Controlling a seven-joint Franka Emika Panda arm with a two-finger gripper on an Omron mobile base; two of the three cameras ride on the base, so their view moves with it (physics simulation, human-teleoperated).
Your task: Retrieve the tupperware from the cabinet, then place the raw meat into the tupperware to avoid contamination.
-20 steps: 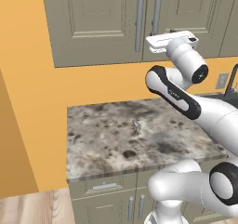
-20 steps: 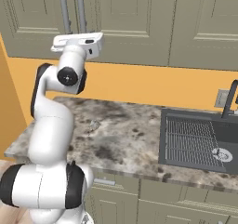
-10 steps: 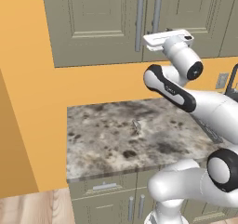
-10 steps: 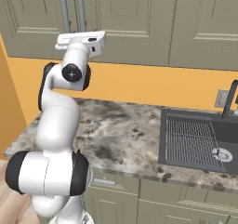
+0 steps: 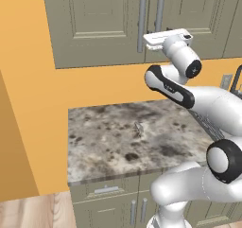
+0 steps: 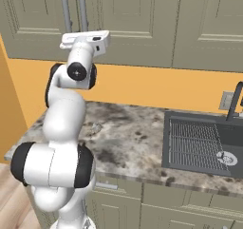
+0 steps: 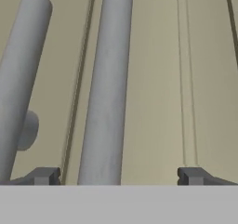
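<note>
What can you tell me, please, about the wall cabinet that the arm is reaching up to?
The cabinet is olive-grey and hangs on the orange wall above the marble-look counter. Its two panelled doors are shut, meeting at a narrow centre seam. Each carries a long vertical grey bar handle beside that seam. The gripper, jaws open, sits close in front of the right door's handle, which stands between its fingertips; contact cannot be told.

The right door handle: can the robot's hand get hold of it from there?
Probably yes. The open hand is right at the cabinet, and the handle stands between its fingertips with nothing in between.
</note>
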